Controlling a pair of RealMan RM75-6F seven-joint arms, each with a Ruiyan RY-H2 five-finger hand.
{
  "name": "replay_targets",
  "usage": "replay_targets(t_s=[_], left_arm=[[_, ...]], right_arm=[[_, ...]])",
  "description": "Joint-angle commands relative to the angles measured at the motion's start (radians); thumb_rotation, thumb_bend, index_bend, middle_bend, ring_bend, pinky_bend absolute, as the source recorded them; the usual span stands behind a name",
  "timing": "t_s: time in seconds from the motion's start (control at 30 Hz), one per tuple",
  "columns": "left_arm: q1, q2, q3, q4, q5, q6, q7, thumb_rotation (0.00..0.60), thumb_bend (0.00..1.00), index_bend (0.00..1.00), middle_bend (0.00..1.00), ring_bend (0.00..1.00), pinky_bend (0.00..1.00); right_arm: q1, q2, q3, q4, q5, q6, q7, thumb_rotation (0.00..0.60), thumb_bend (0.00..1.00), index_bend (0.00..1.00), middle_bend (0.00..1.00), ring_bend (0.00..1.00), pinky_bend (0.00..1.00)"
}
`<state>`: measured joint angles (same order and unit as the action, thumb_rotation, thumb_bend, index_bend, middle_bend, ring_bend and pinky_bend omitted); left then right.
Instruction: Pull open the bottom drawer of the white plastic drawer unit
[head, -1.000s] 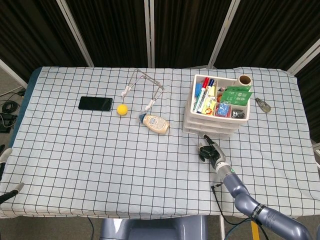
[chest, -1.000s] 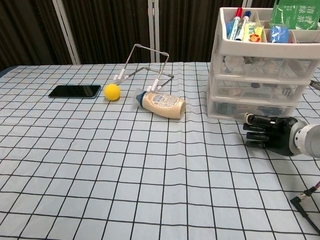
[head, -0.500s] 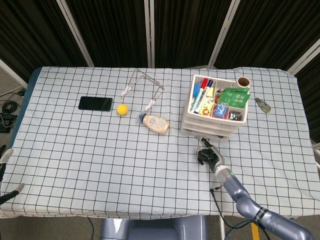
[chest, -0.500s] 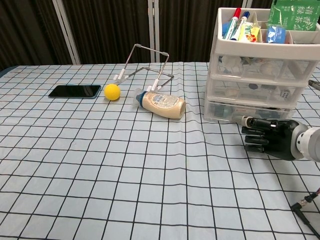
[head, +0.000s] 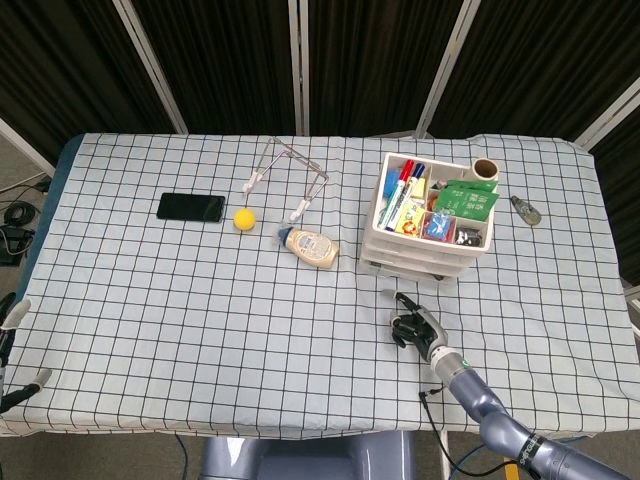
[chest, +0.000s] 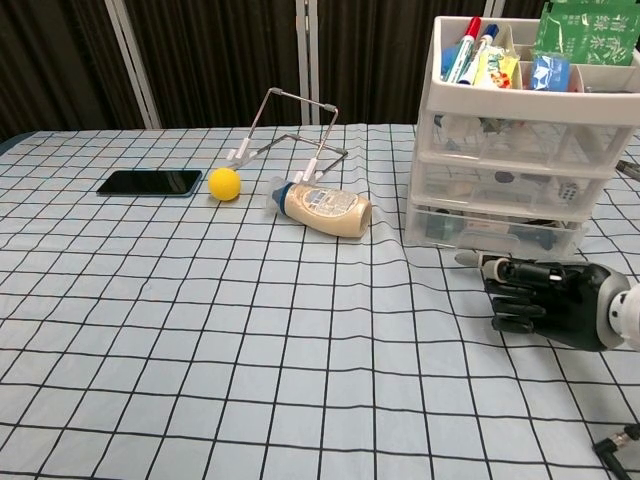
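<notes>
Standing on the checked worktop (head: 180, 300) toward its far right, the white plastic drawer unit (chest: 505, 150) carries an open top tray (head: 432, 205) filled with markers (chest: 467, 50), a green packet (chest: 565, 30) and small coloured items. Its three translucent drawers hold contents too blurred to identify; the bottom drawer (chest: 495, 232) projects slightly forward of those above. The right robot hand (chest: 535, 300) lies just before that drawer, index finger stretched out toward it and the others curled, holding nothing visible; whether it touches the drawer cannot be told. The left robot hand (head: 12, 345) is cut off at the frame edge, its state unclear.
</notes>
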<state>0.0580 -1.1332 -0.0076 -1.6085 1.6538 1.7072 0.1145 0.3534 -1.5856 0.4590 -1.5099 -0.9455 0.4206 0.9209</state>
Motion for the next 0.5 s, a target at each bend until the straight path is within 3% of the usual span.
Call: replay_targets(t_s=[0.03, 0.17, 0.23, 0.5], left_arm=[[0.002, 0.001, 0.001, -0.001, 0.005, 0.005, -0.001, 0.6, 0.0, 0.0, 0.0, 0.0, 0.0], [0.005, 0.002, 0.002, -0.001, 0.01, 0.012, -0.004, 0.6, 0.0, 0.0, 0.0, 0.0, 0.0], [0.007, 0.003, 0.003, 0.0, 0.013, 0.017, -0.006, 0.6, 0.0, 0.0, 0.0, 0.0, 0.0], [0.014, 0.003, 0.002, -0.001, 0.019, 0.034, -0.005, 0.6, 0.0, 0.0, 0.0, 0.0, 0.0]], right_arm=[[-0.025, 0.014, -0.006, -0.034, -0.048, 0.004, 0.0, 0.6, 0.56, 0.22, 0.96, 0.98, 0.88], [-0.037, 0.021, -0.03, -0.055, -0.167, 0.089, -0.086, 0.6, 0.53, 0.21, 0.95, 0.98, 0.88], [-0.043, 0.018, -0.06, -0.058, -0.258, 0.186, -0.181, 0.6, 0.51, 0.21, 0.94, 0.97, 0.87], [-0.044, -0.003, -0.127, -0.024, -0.362, 0.408, -0.478, 0.6, 0.49, 0.17, 0.93, 0.96, 0.86]])
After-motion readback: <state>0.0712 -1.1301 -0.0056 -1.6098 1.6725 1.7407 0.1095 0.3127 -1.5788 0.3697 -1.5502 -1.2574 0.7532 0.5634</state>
